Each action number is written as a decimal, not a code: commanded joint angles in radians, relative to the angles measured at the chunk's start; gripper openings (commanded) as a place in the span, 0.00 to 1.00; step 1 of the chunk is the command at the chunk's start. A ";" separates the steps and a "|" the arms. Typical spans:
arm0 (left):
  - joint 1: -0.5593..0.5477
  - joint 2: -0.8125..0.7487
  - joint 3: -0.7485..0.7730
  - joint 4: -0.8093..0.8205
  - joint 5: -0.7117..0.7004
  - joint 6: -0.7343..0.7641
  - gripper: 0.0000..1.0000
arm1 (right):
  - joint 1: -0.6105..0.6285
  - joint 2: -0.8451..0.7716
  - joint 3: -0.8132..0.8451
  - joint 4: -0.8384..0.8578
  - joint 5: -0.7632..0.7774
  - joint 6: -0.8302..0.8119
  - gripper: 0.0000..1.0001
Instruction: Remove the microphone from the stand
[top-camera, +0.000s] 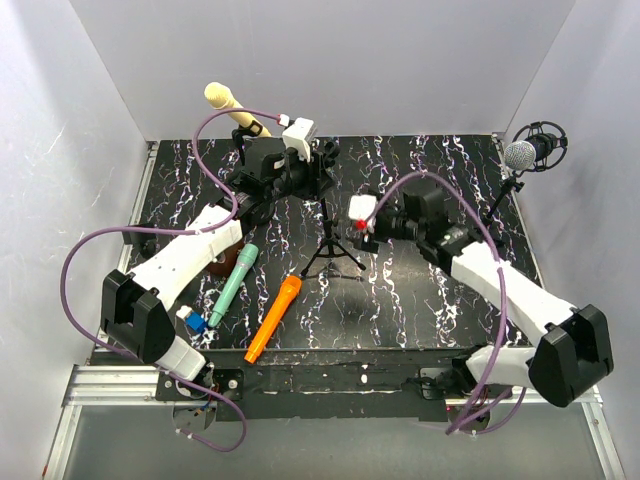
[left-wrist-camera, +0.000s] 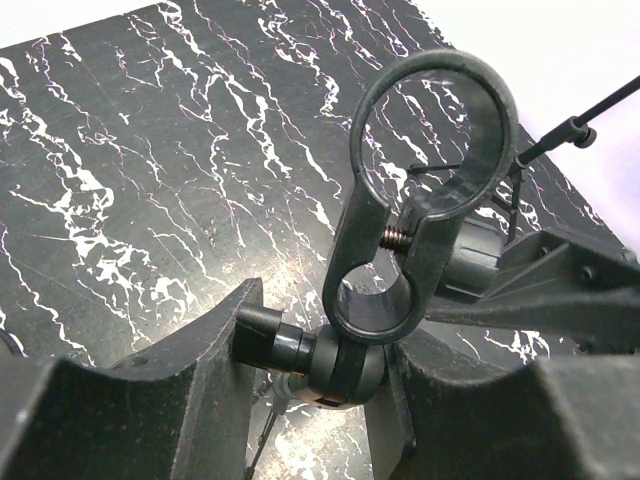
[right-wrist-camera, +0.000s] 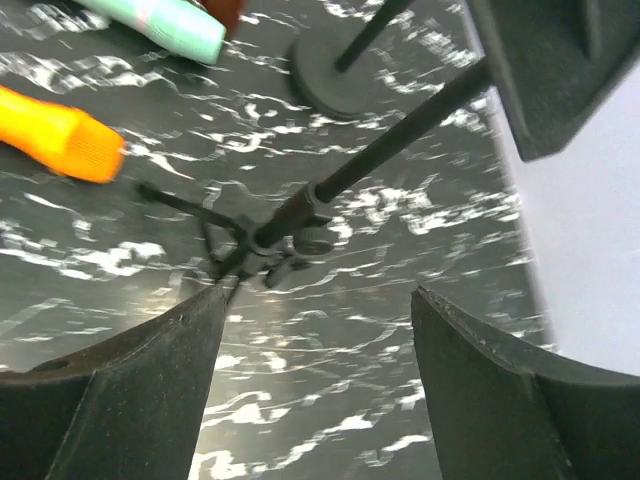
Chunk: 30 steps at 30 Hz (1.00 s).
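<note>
Clamping the stand clip, left hand sits near table's back edge.

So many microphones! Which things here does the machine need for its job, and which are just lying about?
Job in hand: tripod stand; its clip, empty; left tool, clamped on the clip; right tool, open by the pole.

Lying about: orange microphone and green microphone, loose on the table (either may have come from the clip); cream microphone; silver microphone.
</note>
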 joint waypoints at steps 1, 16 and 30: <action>0.005 -0.046 -0.017 0.006 0.024 -0.001 0.00 | -0.062 0.085 0.218 -0.376 -0.179 0.461 0.80; 0.005 -0.034 -0.001 0.009 0.058 -0.013 0.00 | -0.132 0.350 0.360 -0.239 -0.327 1.056 0.68; 0.008 -0.034 0.002 0.004 0.068 -0.011 0.00 | -0.198 0.467 0.395 -0.188 -0.266 1.166 0.57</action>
